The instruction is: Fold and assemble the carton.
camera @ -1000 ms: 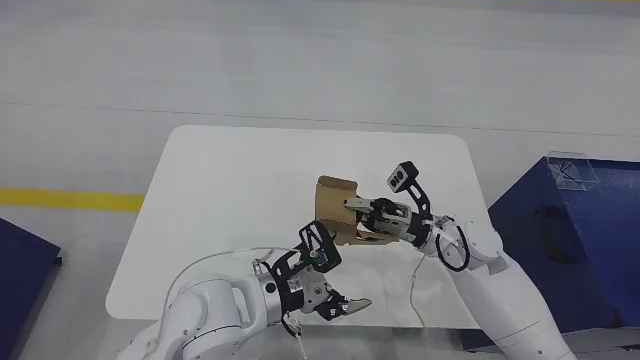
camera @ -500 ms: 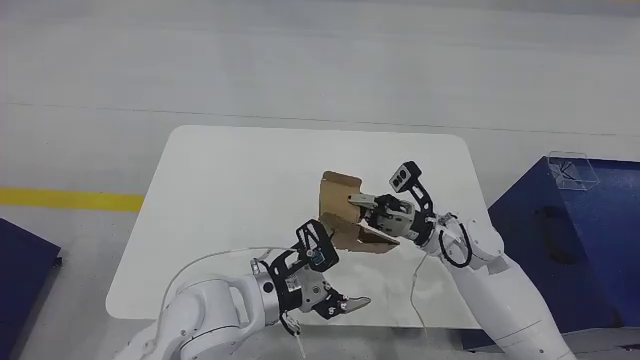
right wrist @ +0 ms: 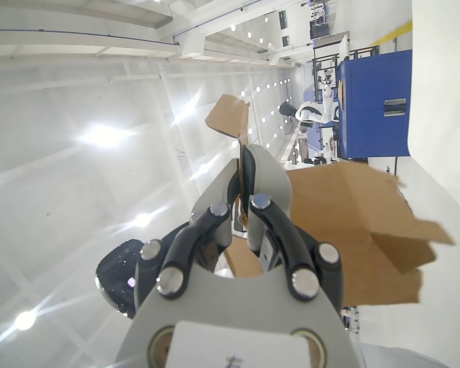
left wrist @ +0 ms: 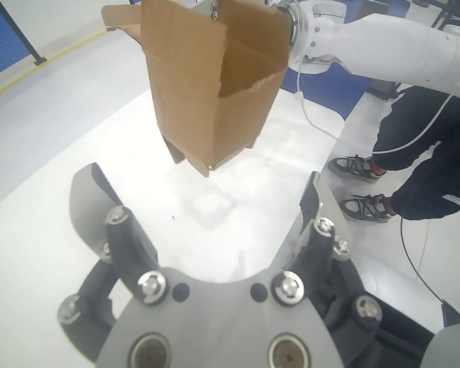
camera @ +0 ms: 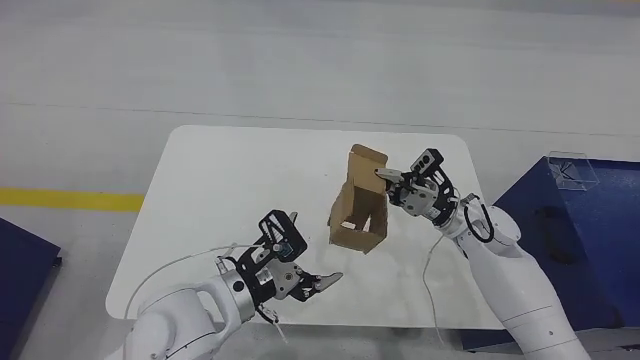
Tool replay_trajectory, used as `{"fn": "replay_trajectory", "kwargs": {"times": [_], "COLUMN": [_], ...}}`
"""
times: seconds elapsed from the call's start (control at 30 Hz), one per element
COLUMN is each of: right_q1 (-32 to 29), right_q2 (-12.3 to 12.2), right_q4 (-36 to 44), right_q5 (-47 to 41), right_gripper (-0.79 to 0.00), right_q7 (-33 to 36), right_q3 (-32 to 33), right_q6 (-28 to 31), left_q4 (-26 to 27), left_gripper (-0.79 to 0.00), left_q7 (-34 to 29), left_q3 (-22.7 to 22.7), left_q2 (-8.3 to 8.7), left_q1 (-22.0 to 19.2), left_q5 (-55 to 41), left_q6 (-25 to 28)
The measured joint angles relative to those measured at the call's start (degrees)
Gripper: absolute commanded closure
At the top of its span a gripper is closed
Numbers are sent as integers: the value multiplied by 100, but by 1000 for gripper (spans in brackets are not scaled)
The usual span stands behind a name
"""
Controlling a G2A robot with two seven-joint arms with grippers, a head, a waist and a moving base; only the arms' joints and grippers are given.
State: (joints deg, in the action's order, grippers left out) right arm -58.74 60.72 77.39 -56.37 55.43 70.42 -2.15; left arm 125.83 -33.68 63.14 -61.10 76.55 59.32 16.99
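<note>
A brown carton point(camera: 360, 200) is opened into a square tube and held upright just above the white table point(camera: 230, 180), its loose flaps hanging at both ends. My right gripper point(camera: 383, 173) is shut on the carton's top flap point(right wrist: 242, 162) at its right side. In the left wrist view the carton point(left wrist: 210, 89) hangs in front of my left gripper point(left wrist: 203, 193), which stands open with nothing between its fingers. That left gripper point(camera: 322, 282) is raised near the table's front edge, to the left of the carton and apart from it.
A blue cabinet point(camera: 570, 230) stands right of the table. A person's legs and shoes point(left wrist: 371, 189) are beside the table's edge in the left wrist view. White cables point(camera: 180, 265) trail from both arms. The table's left and far parts are bare.
The right gripper has lifted and swung the carton upright and farther back on the table. The left gripper has drawn back to the left, away from the carton.
</note>
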Motion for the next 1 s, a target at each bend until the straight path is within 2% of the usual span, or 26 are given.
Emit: {"fn": "replay_trajectory", "kwargs": {"times": [0.13, 0.23, 0.33, 0.47, 0.6, 0.7, 0.83, 1.0], "right_q1": [-6, -52, -1, 210, 340, 397, 426, 453], "right_q2": [2, 48, 98, 145, 216, 266, 325, 391], "right_q4": [8, 82, -33, -390, -584, -667, -766, -879], "right_q5": [-13, -531, -1465, -2500, -2809, -2989, -3059, -3135], "right_gripper": [0, 0, 0, 0, 0, 0, 0, 0], "right_q7": [-12, -223, -141, -131, -351, -374, -396, -428], "right_q3": [6, 76, 112, 140, -23, -160, -318, -464], "right_q6": [0, -125, -817, -1937, -2335, -2632, -2807, -2965], "left_q4": [13, 213, 420, 145, -255, -491, -662, -860], "left_gripper": [-785, -785, -785, -785, -785, -785, -785, -785], "left_q7": [74, 534, 1380, 2756, 3561, 3510, 3377, 2865], "left_q3": [61, 217, 65, -445, -904, -1219, -1536, -1834], "left_q2": [0, 17, 19, -22, -109, -208, -346, -517], "left_q1": [2, 181, 574, 1089, 1194, 1062, 699, 343], "left_q5": [6, 665, 2375, 4878, 6069, 6642, 6816, 7773], "left_q6": [-65, -581, -1360, -2695, -3691, -4044, -4001, -4043]}}
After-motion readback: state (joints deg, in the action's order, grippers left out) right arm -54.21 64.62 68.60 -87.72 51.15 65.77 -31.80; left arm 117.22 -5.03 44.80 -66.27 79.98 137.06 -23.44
